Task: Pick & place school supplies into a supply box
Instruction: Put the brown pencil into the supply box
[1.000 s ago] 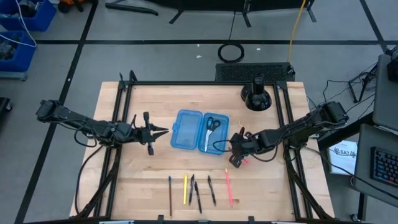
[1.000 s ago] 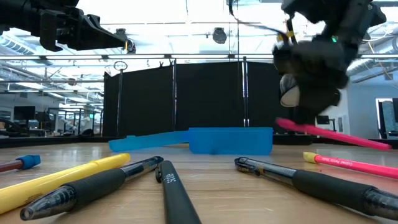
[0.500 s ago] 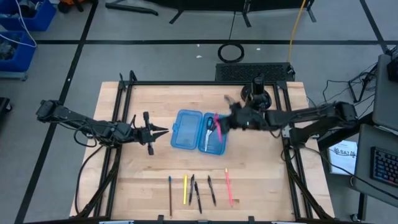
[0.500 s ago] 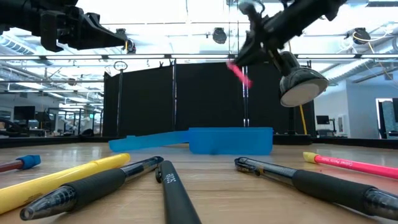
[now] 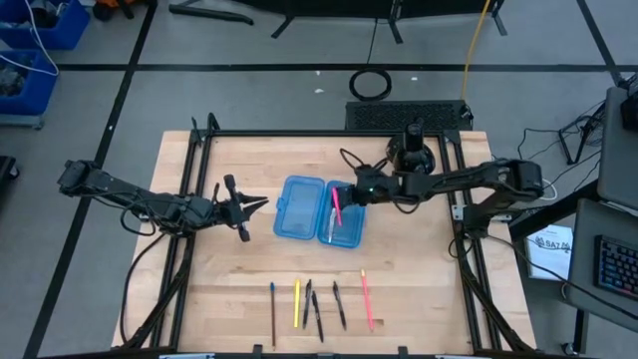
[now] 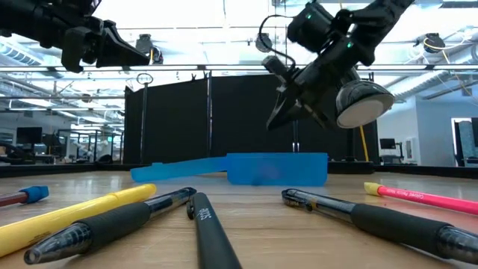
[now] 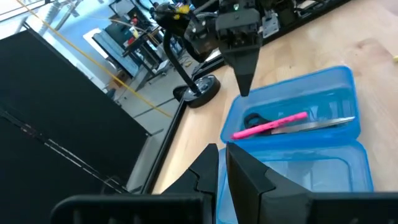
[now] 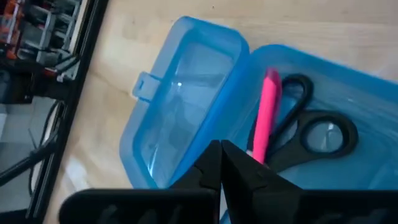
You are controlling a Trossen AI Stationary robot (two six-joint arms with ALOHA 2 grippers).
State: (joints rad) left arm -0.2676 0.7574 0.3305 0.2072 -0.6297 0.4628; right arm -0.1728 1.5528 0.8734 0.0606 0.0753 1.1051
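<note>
The translucent blue supply box lies open on the table, both halves up. In its right half a pink pen rests across the dark-handled scissors; both also show in the left wrist view, the pen lying free. My right gripper hovers shut just above that half, pointing down, touching nothing. My left gripper waits shut, left of the box, above the table. A dark stick, a yellow pencil, black pens and another pink pen lie near the table's near edge.
A black round stand sits at the far right of the table, just behind my right arm. Black frame rails run along the table's left and right sides. Bare wood lies between the box and the row of supplies.
My right gripper carried a pink pen from the table's right-near area up and toward the far-left, over the box. It has let go, and the pen now lies in the box's right half on the scissors. My left gripper has turned slightly in place.
</note>
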